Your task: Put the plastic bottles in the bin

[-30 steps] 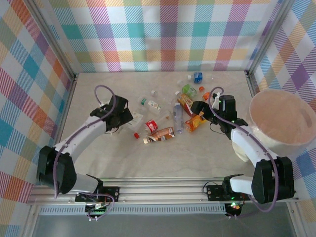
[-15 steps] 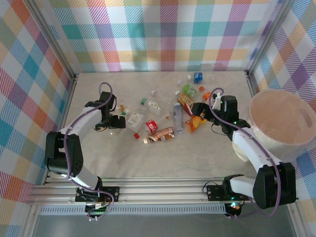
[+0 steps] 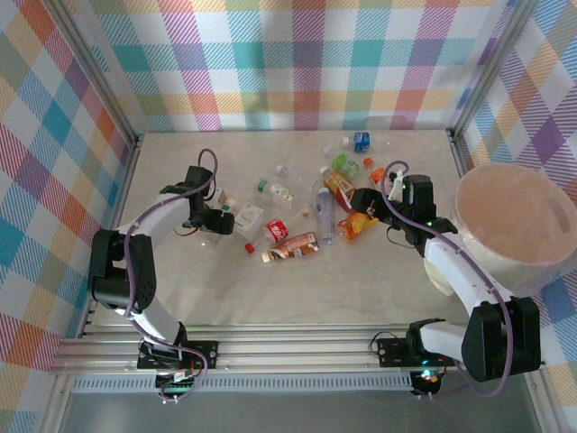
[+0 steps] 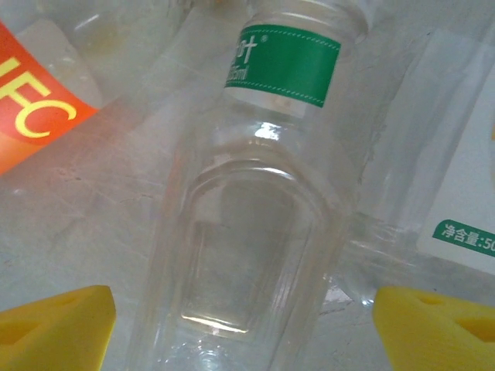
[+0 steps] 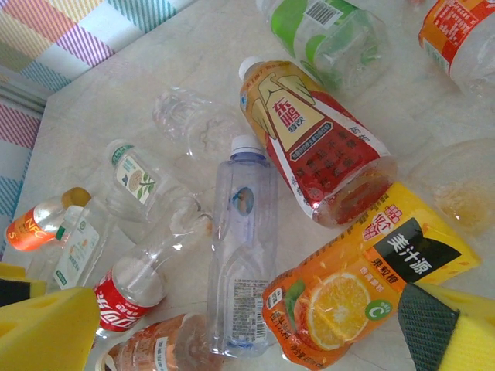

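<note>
Around: walls (image 3: 306, 63) of pastel plaid cloth close in the left, far and right sides, with metal posts at the corners.
Table (image 3: 361, 280): pale, faintly marbled top, matte, with grooved aluminium rails (image 3: 297, 347) along the near edge where both arm bases are bolted.
Bin (image 3: 518, 212): cream-white with a pinkish-tan inside, upright at the right edge of the table, just beside the right arm (image 3: 460, 271).
Left arm (image 3: 149, 225): bent out to the left, its wrist turned in towards the scatter.
Plastic bottles (image 3: 311, 216): lying on the table from centre to the far side, left of the bin and apart from it; most are not crushed.
Right gripper (image 3: 365, 203): jaws wide apart above an orange-labelled bottle (image 5: 348, 297), with a red-labelled bottle (image 5: 317, 143) just beyond.
Left gripper (image 4: 244, 332): jaws apart, yellow fingertips (image 4: 54, 325) on either side of a clear green-labelled bottle (image 4: 255, 216), with a gap showing on each side.
</note>
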You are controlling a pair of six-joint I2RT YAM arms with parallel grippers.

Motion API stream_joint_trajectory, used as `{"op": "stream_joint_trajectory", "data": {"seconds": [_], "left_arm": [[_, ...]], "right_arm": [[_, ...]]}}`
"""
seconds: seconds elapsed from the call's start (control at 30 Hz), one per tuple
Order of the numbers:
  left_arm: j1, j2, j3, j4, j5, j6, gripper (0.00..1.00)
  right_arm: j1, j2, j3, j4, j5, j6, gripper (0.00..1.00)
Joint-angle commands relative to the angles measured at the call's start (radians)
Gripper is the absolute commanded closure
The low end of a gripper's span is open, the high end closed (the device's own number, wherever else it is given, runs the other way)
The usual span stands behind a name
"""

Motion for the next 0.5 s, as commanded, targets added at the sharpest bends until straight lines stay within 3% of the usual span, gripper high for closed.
{"op": "stream_joint_trajectory", "data": {"seconds": [0.0, 0.13, 0.2, 0.47], "left_arm": [[-0.006, 0.055, -0.039, -0.024, 0.01, 0.025, 0.14], [0.045, -0.051, -0.04, -0.024, 0.1, 0.003, 0.07], [0.053, -0.079, -0.03, -0.046, 0.088, 0.011, 0.0], [0.018, -0.032, -0.026, -0.144, 0.01, 0.146, 0.0]], "right_arm": [[0.004, -0.016, 0.019, -0.015, 0.013, -0.025, 0.0], [0.004, -0.014, 0.024, -0.025, 0.017, -0.037, 0.0], [0.003, -0.011, 0.027, -0.026, 0.019, -0.047, 0.0], [0.004, -0.002, 0.042, -0.037, 0.046, -0.064, 0.0]]}}
